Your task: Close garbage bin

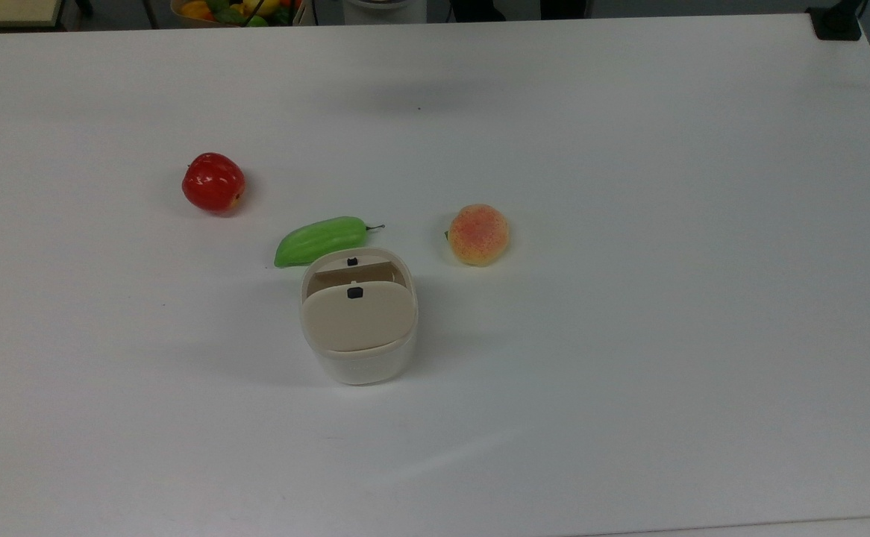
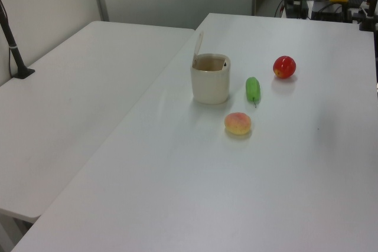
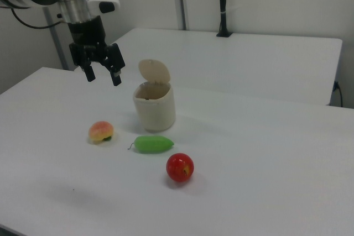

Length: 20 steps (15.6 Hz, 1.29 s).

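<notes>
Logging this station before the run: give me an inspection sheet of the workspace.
Surface: white table, no spills seen.
Job's things: garbage bin, its lid standing open.
Clutter: red apple, green fruit, peach, all lying apart from the bin.
Grippers: gripper open, holding nothing, in the air at the right view's left of the bin.
Cables: black cable by the arm.
Surroundings: second white table, fruit basket beyond the table's edge.
</notes>
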### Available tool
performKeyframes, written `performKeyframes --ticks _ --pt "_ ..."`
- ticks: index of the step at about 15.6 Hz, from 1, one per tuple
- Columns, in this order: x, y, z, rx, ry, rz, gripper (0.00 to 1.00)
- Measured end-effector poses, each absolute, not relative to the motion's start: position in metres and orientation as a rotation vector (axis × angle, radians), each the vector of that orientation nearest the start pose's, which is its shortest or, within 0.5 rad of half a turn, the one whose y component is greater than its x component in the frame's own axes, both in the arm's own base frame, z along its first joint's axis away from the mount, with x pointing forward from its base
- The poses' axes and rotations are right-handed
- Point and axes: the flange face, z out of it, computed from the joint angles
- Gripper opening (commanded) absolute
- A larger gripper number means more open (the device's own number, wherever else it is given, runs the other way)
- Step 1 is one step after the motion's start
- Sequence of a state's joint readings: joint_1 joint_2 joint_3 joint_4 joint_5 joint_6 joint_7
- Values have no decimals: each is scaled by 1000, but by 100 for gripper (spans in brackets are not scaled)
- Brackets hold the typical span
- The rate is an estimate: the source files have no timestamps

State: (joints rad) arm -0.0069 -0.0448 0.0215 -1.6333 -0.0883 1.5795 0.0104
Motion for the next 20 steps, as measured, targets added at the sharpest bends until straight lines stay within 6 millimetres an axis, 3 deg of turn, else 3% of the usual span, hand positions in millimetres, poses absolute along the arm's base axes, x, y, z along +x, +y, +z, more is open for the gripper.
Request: performKeyframes --ticks 9,10,12,13,14,16,20 --pt "544 1 618 -3223 -13 6 100" --pt "544 1 618 -3223 -13 6 91" --pt "544 1 618 -3223 -13 5 40" --pt "544 1 618 -3223 -13 5 22" --pt "544 1 618 -3223 -13 5 10" --pt "544 1 618 -3220 -17 6 0" --pt "544 2 617 -3212 -26 6 0"
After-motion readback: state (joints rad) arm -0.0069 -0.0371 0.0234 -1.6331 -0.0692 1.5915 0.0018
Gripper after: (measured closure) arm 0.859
